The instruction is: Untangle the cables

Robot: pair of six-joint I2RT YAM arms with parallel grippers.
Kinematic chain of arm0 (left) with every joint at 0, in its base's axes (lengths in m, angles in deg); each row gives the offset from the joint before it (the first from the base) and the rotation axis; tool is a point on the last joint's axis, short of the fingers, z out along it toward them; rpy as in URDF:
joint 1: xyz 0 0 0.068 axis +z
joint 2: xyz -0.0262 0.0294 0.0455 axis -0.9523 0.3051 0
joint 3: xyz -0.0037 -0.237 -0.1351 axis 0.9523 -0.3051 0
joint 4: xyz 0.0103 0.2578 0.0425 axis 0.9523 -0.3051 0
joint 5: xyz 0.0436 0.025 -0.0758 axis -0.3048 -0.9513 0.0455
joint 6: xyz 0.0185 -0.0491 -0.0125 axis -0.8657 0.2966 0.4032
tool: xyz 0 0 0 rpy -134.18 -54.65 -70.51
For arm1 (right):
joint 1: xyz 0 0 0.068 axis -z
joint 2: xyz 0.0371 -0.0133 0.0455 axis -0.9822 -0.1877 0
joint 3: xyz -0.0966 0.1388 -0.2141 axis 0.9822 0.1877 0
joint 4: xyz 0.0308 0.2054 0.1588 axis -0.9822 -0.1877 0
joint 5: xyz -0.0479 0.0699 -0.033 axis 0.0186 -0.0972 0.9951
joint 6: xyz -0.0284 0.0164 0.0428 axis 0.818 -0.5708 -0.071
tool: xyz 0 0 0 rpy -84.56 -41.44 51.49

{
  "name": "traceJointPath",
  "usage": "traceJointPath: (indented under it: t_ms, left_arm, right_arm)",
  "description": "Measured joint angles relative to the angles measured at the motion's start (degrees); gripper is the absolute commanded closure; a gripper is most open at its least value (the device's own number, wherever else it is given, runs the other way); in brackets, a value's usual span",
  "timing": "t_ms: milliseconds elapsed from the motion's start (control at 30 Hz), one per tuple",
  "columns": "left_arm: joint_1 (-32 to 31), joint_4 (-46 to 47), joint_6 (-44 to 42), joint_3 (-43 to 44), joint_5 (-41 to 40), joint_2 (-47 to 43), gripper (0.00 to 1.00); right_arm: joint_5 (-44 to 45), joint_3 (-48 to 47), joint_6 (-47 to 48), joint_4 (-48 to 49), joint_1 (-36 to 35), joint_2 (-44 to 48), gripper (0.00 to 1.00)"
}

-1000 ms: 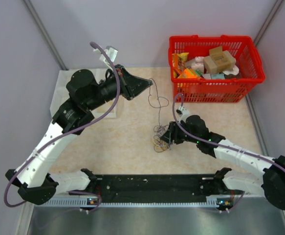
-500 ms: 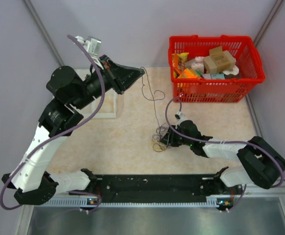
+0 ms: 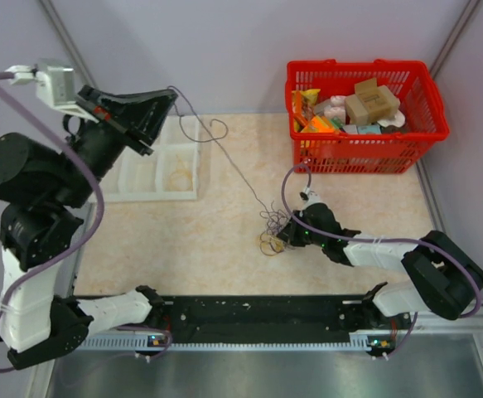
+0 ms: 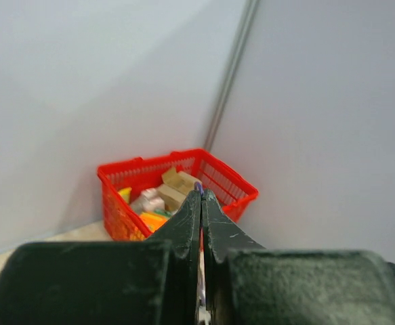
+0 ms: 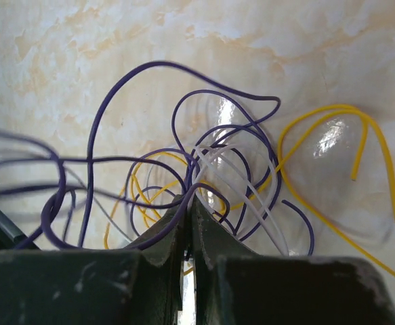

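Since the cables (image 5: 204,162) are thin, light and springy, they will buckle under a hard push and are better moved by pulling. The smooth coating looks likely to slide through a loose pinch. Most of them lie in a small knot of purple, white and yellow loops on the table (image 3: 224,249), in front of the right arm.

One dark strand (image 3: 233,167) runs up out of that knot to the left hand (image 3: 173,91), which is raised high and far to the left. Its fingers are pressed together, with a speck of purple showing at the very tip in the wrist view, so it seems clamped partway along that strand.

The right hand (image 5: 187,217) sits low at the near edge of the knot. Its fingers are closed, with a purple loop and a pale one crossing right at the tips, apparently nipped.

Good places to hold are a free end or a single loop away from the crossings. A hard pull risks tightening the knot or lifting the whole bundle, so the knot wants pinning while one wire is drawn out slowly.
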Motion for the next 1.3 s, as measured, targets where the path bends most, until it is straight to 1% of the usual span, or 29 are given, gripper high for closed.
traceJointPath:
  t_ms: [233, 600, 1100, 1300]
  left_arm:
    - [0.0, -1.5, -5.0, 2.4, -7.0, -4.3, 1.00]
    - [0.0, -3.5, -13.5, 11.0, -15.3, -4.0, 1.00]
    - [0.0, -1.9, -21.5, 19.1, -20.1, -5.7, 1.00]
    - [0.0, -1.4, -22.4, 19.7, -20.9, -6.4, 1.00]
  right_arm:
    - [0.4, 0.0, 0.0, -1.3, 1.0, 0.3, 1.00]
    - [1.0, 0.0, 0.1, -2.9, 3.8, 1.8, 1.00]
    - [1.0, 0.0, 0.3, -3.6, 4.4, 1.8, 1.00]
    - [1.0, 0.0, 0.6, -4.0, 4.4, 1.8, 1.00]
